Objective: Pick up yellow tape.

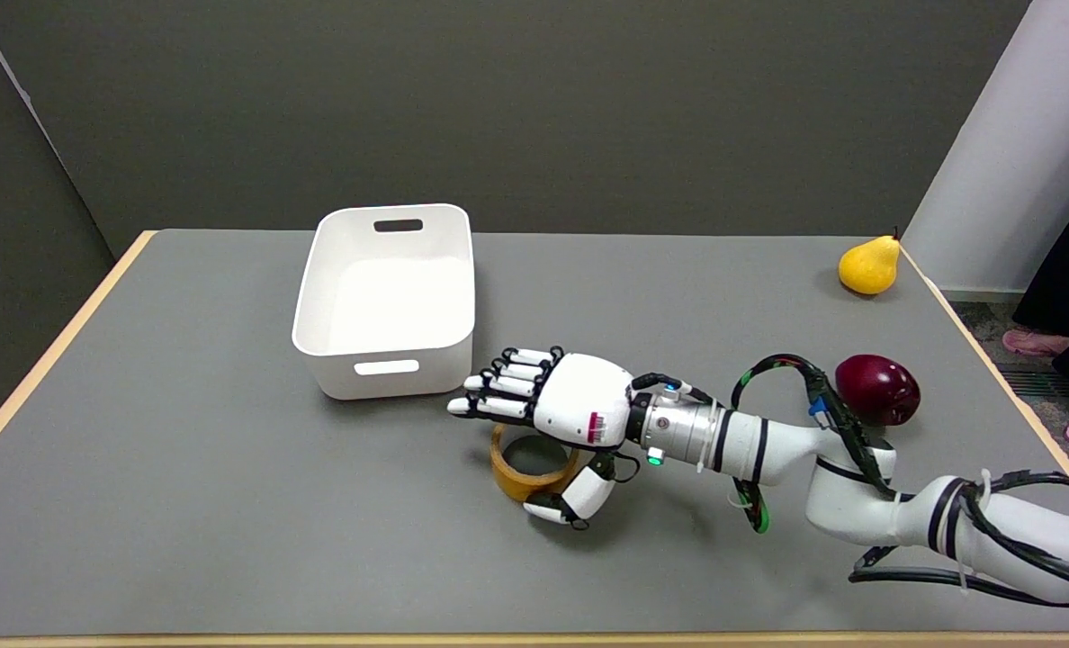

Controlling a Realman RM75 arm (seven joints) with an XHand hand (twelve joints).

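Note:
The yellow tape [518, 474], a roll with a brownish-yellow band, lies flat on the grey table [184, 504] just in front of the centre. My right hand [552, 409] hovers over it, back upward, fingers stretched out to the left above the roll's far rim. The thumb [579, 498] curls down against the roll's near right side. The palm hides the far right part of the roll. Nothing is gripped; the fingers are apart.
A white bin [389, 301] stands empty just left of and behind the hand. A dark red apple [878, 387] lies to the right by the forearm, a yellow pear [870, 265] at the far right corner. A person's feet [1034, 342] show beyond the right edge.

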